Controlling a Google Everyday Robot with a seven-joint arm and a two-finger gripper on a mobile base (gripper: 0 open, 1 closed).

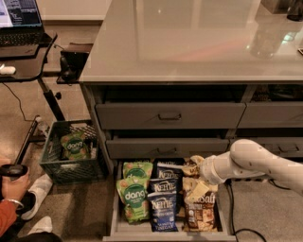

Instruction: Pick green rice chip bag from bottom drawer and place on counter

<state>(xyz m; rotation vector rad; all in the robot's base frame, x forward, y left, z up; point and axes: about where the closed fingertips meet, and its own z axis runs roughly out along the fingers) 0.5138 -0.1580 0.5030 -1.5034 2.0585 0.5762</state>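
The bottom drawer (115,213) is pulled open under the counter (189,42). Two green rice chip bags lie in its left part, one at the front (133,198) and one behind it (138,169). Blue Kettle bags (164,210) lie in the middle and a brown Sea Salt bag (202,212) on the right. My white arm reaches in from the right. My gripper (199,190) hangs low over the Sea Salt bag, to the right of the green bags and apart from them.
Closed drawers with dark handles (169,116) sit above the open one. A black crate (52,165) holding another green bag (75,145) stands on the floor at left. A black desk with a laptop (19,14) is at far left. A person's hand and shoes (33,201) are at bottom left. A cable (232,203) runs along the floor at right.
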